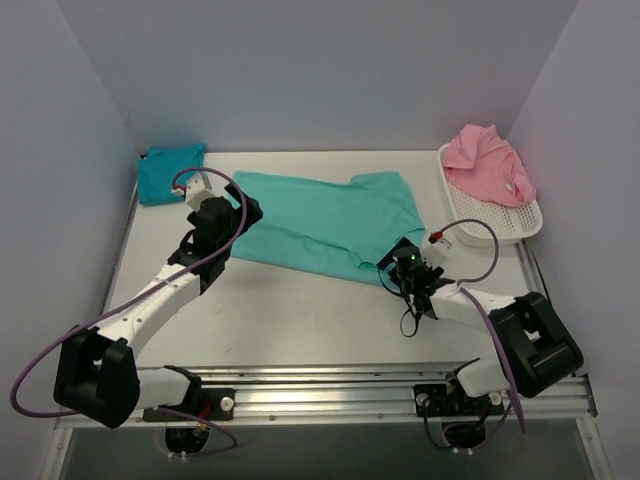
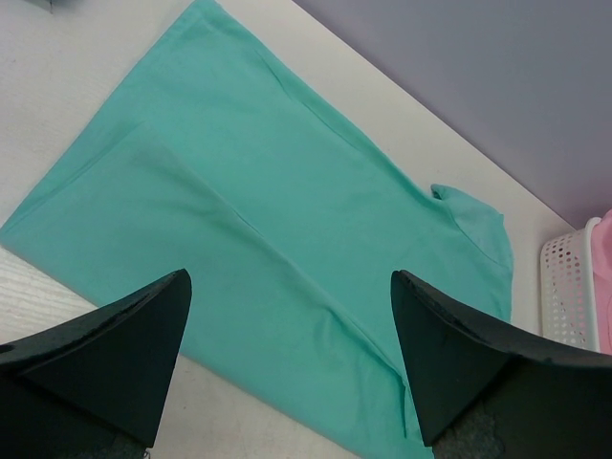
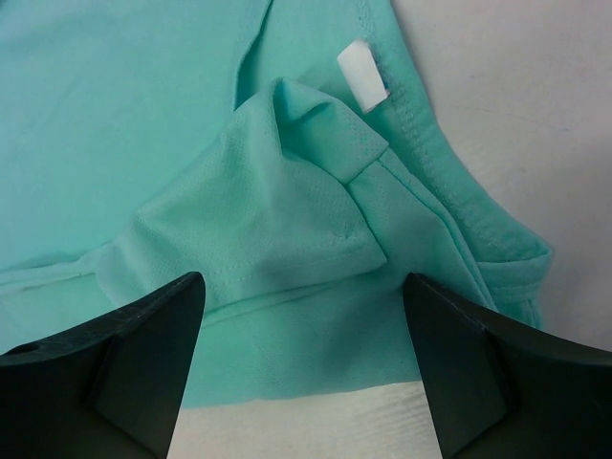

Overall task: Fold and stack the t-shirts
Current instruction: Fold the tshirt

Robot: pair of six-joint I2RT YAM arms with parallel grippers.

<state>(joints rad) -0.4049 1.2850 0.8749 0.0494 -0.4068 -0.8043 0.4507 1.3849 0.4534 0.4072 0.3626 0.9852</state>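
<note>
The sea-green t-shirt [image 1: 320, 222] lies spread on the table, folded lengthwise. My left gripper [image 1: 213, 212] is open above its left edge; the left wrist view shows the cloth [image 2: 277, 220] between and beyond the jaws. My right gripper [image 1: 400, 262] is open over the shirt's near right corner, where the right wrist view shows a folded sleeve [image 3: 277, 210] and a white label [image 3: 361, 76]. The turquoise-blue t-shirt [image 1: 168, 170] lies folded at the back left. The pink t-shirt [image 1: 488, 165] lies crumpled in the basket.
A white mesh basket [image 1: 500, 222] stands at the back right, and its edge shows in the left wrist view [image 2: 571, 287]. Purple walls close the back and sides. A metal rail [image 1: 320, 385] runs along the near edge.
</note>
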